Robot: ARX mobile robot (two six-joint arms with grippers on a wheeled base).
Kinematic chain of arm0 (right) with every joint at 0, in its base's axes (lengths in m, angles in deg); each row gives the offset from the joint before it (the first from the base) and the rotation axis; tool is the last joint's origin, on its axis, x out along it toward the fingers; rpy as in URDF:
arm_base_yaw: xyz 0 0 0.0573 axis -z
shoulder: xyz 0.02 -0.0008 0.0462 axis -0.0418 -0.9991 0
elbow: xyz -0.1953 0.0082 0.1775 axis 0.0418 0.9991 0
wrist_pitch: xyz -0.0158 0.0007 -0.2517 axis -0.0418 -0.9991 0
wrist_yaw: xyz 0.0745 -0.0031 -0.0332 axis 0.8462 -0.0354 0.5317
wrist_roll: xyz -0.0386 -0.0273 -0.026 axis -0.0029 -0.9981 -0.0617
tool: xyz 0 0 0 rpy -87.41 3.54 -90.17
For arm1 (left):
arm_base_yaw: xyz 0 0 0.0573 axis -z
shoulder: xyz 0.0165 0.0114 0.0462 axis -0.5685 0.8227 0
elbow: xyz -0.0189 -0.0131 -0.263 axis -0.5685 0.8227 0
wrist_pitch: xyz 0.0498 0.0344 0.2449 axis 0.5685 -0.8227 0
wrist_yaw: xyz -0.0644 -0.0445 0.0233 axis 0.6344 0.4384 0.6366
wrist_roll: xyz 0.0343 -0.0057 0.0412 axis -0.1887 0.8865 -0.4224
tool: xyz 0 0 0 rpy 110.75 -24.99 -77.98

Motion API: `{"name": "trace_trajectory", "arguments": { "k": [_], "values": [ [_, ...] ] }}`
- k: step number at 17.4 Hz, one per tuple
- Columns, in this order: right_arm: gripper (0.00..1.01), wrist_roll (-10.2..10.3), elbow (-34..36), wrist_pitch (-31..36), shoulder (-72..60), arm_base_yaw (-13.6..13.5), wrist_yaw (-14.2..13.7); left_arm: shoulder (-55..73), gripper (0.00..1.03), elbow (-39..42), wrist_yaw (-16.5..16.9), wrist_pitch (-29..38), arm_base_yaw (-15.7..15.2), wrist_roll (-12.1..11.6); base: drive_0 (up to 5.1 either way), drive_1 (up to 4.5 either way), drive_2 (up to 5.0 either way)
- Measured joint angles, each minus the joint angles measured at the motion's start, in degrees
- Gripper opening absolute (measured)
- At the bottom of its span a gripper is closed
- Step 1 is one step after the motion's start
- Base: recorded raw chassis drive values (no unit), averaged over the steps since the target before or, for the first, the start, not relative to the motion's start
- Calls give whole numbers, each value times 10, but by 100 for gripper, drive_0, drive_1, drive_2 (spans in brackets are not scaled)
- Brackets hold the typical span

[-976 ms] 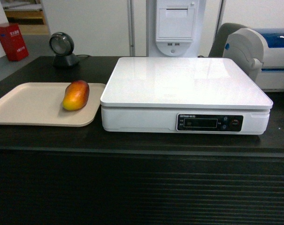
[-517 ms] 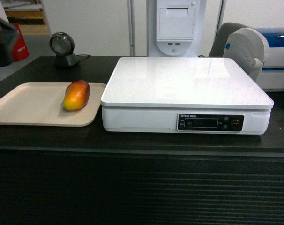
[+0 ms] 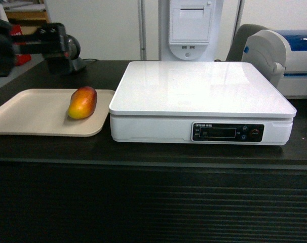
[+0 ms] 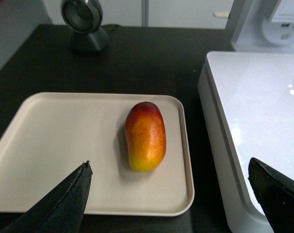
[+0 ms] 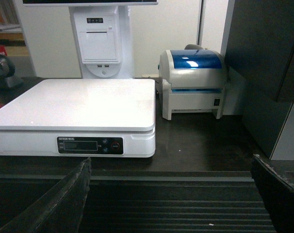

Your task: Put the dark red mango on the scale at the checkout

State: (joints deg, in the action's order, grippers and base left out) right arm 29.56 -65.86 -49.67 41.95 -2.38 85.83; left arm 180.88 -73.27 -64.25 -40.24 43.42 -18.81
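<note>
My left gripper [image 4: 169, 194] hangs above the near edge of the beige tray [image 4: 64, 141], jaws spread wide and holding nothing — in my left wrist view one dark fingertip [image 4: 64, 199] sits over the tray's near left part and the other over the white scale [image 4: 256, 111] at the lower right. Between them lies the dark red mango [image 4: 145, 136], resting on its side on the tray close to the tray's right rim, its red end pointing toward the far edge of the checkout [image 3: 143, 152] and its yellow-orange end toward me. It touches neither finger.

From the head view, the left gripper [image 3: 52, 43] shows as a dark mass at the upper left, above the far left part of the counter, well apart from the mango [image 3: 82, 103]. The tray [image 3: 27, 114] lies on the black counter's left side, just beside the scale [image 3: 199, 91], which takes up the middle with its dark display strip [image 3: 227, 132] facing the ribbed front edge. Nothing sits on the platform.

My right gripper [image 5: 169, 194] is also wide open and empty — its two dark fingertips [image 5: 59, 204] frame the counter's front edge in the right wrist view, low and in front of the scale [image 5: 84, 104]. A white and blue label printer [image 5: 193, 82] stands on the counter just right of the scale, and a round scanner [image 4: 85, 22] stands near the far left edge.
</note>
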Motion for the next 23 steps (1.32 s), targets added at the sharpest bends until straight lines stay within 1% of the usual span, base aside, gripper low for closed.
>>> {"name": "trace_trajectory", "arguments": {
  "k": [2, 3, 4, 5, 6, 7, 9, 10, 11, 13, 18, 23],
  "values": [
    [98, 0, 0, 0, 0, 0, 0, 129, 98, -128, 17, -58, -4, -10, 0, 0, 0],
    [98, 0, 0, 0, 0, 0, 0, 203, 98, -214, 31, -104, -9, -23, 0, 0, 0],
    [98, 0, 0, 0, 0, 0, 0, 230, 98, -247, 35, -124, -13, -26, 0, 0, 0],
    [98, 0, 0, 0, 0, 0, 0, 270, 98, -302, 43, -154, -22, -29, 0, 0, 0],
    [98, 0, 0, 0, 0, 0, 0, 297, 98, -341, 43, -174, -31, -37, 0, 0, 0],
    [98, 0, 0, 0, 0, 0, 0, 314, 98, -372, 45, -189, -39, -41, 0, 0, 0],
    [98, 0, 0, 0, 0, 0, 0, 329, 98, -409, 53, -218, -50, -43, 0, 0, 0],
    [98, 0, 0, 0, 0, 0, 0, 341, 98, -437, 64, -237, -57, -43, 0, 0, 0],
    [98, 0, 0, 0, 0, 0, 0, 356, 98, -469, 82, -257, -64, -38, 0, 0, 0],
    [98, 0, 0, 0, 0, 0, 0, 384, 98, -509, 88, -291, -68, -34, 0, 0, 0],
    [98, 0, 0, 0, 0, 0, 0, 421, 98, -549, 103, -336, -69, -35, 0, 0, 0],
    [98, 0, 0, 0, 0, 0, 0, 438, 98, -572, 105, -349, -68, -34, 0, 0, 0]
  ]
}}
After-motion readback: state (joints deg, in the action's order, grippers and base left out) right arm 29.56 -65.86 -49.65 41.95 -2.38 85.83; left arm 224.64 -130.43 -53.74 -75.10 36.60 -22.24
